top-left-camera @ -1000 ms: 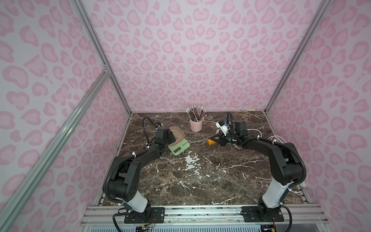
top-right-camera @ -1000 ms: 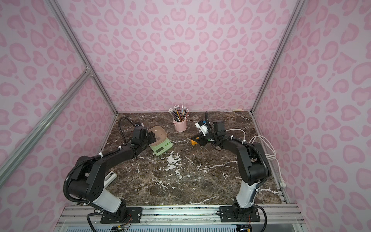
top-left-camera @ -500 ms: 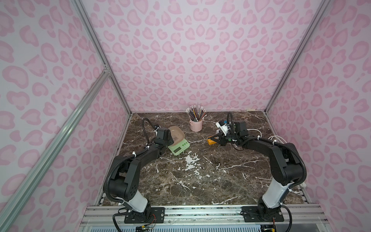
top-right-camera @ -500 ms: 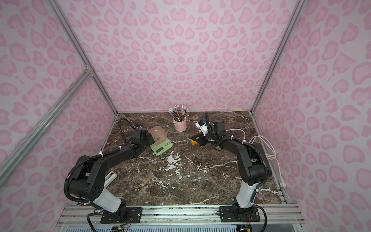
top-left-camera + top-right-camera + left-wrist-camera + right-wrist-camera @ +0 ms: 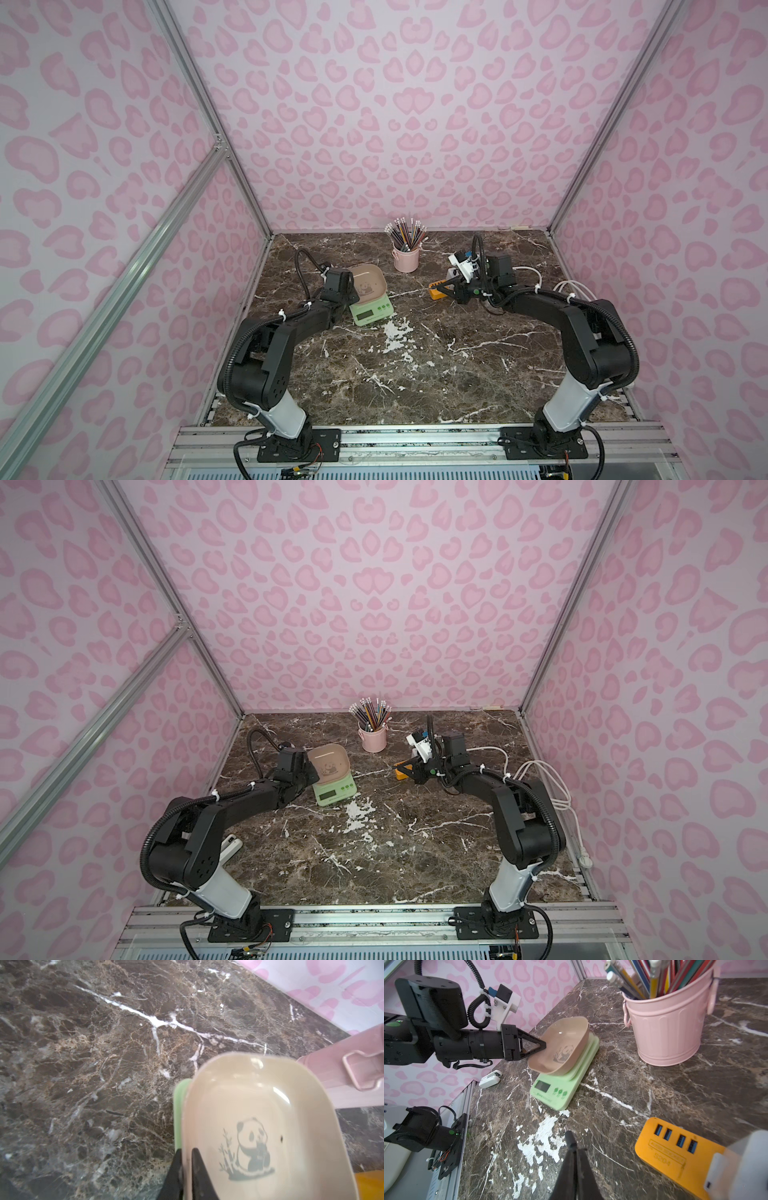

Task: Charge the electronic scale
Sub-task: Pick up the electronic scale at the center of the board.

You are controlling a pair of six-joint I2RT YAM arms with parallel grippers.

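Note:
The electronic scale (image 5: 372, 311) (image 5: 334, 791) (image 5: 560, 1088), mint green, lies left of the table's middle. Its beige panda tray (image 5: 370, 280) (image 5: 259, 1105) (image 5: 564, 1043) sits tilted on it. My left gripper (image 5: 353, 291) (image 5: 316, 773) (image 5: 187, 1157) (image 5: 545, 1044) is shut on the tray's rim, one finger inside and one outside. My right gripper (image 5: 434, 286) (image 5: 397, 766) (image 5: 576, 1150) is shut well above the table beside the orange power strip (image 5: 670, 1151) (image 5: 436, 295). A small dark plug (image 5: 569, 1136) sticks out past its fingertips.
A pink bucket of pencils (image 5: 406, 259) (image 5: 670, 1028) (image 5: 342, 1076) stands behind the scale. A white cube charger (image 5: 737, 1167) sits on the power strip's end. White cables (image 5: 552, 787) lie along the right edge. A small white device (image 5: 490, 1080) (image 5: 230, 848) rests at the left edge.
My left gripper's jaws have closed on the tray's rim; they were open before. The right arm has stayed where it was.

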